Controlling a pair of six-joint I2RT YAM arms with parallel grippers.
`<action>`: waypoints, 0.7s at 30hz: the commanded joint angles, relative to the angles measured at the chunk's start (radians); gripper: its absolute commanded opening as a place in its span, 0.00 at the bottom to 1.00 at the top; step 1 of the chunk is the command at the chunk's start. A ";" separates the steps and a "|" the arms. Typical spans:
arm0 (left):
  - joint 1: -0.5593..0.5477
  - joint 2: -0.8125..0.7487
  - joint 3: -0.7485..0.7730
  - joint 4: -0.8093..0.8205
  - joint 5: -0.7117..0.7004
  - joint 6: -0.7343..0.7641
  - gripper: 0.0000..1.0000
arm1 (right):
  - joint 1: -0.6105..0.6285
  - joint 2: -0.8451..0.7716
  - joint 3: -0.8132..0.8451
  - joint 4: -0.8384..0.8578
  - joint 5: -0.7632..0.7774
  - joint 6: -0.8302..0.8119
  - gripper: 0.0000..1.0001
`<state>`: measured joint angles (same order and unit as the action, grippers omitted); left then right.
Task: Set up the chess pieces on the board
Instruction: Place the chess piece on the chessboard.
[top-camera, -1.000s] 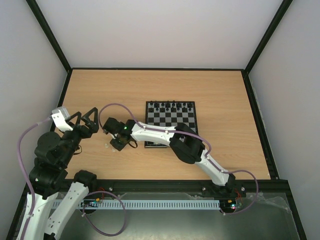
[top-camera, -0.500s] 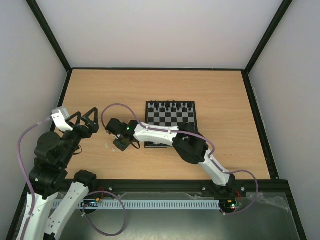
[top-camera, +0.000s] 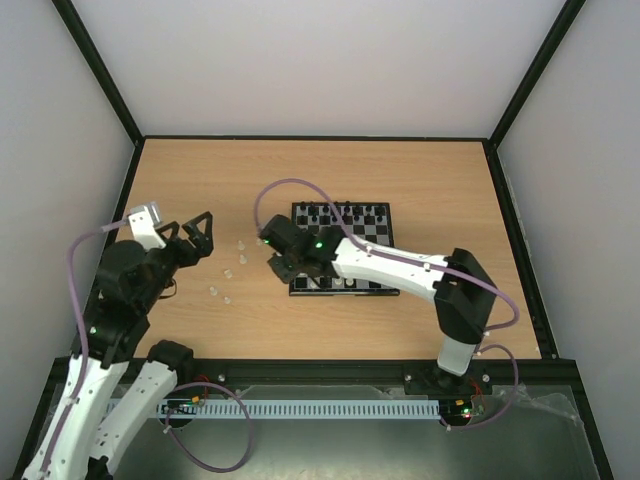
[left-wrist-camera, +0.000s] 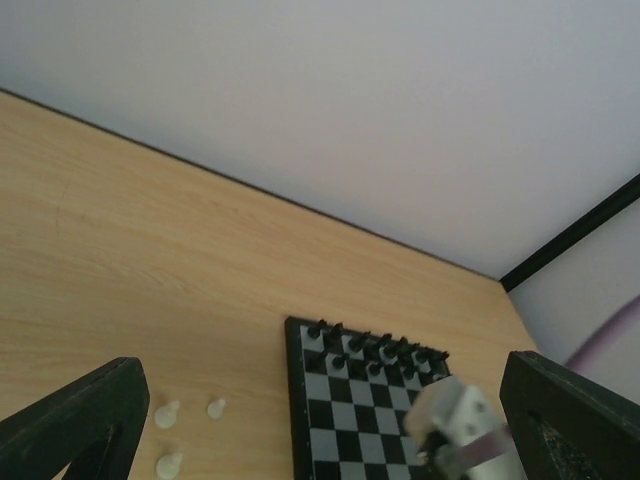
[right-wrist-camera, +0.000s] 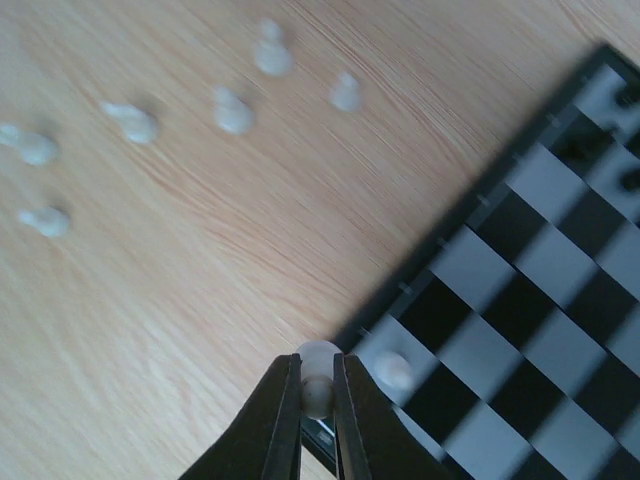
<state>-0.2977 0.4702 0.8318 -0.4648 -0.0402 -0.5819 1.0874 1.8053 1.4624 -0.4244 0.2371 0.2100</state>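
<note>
Wood table (top-camera: 440, 190): light grain top with a black frame round it and pale walls behind.
Board (top-camera: 352, 240): small black-and-grey checker that lay flat near the table's middle, a little to the right.
Black pieces (top-camera: 345, 211): stood along the board's far side; the left wrist view showed them as two rows.
Right gripper (right-wrist-camera: 316, 372): jaws were almost closed, pinching one small white piece between the tips.
Held white piece (right-wrist-camera: 318, 358): its round head showed above the fingertips. It hung above the board's left rim, toward the near corner. Its base did not touch the board.
Second white piece (right-wrist-camera: 392, 370): stood on a square at the board's left edge, just beside the held one and clear of the fingers.
Loose white pieces (right-wrist-camera: 232, 110): six showed in the right wrist view, scattered on bare wood left of the board. All were upright. They sat between the two grippers in the top view.
Left gripper (top-camera: 187, 230): jaws were spread wide with nothing between them. It hung over the left part of the table, near the loose pieces and well apart from the board.
Right arm (top-camera: 390, 265): stretched from its base at the right across the board, hiding part of the middle rows.
</note>
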 joint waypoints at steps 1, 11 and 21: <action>0.005 0.077 -0.048 0.034 0.038 0.005 0.99 | -0.058 -0.085 -0.138 -0.035 0.052 0.056 0.10; 0.004 0.160 -0.124 0.096 0.081 -0.017 0.99 | -0.152 -0.144 -0.270 -0.023 0.028 0.092 0.11; 0.005 0.159 -0.119 0.095 0.081 -0.013 0.99 | -0.161 -0.079 -0.272 0.010 -0.046 0.071 0.13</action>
<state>-0.2977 0.6353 0.7017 -0.3882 0.0280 -0.5919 0.9276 1.6894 1.1938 -0.4137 0.2306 0.2810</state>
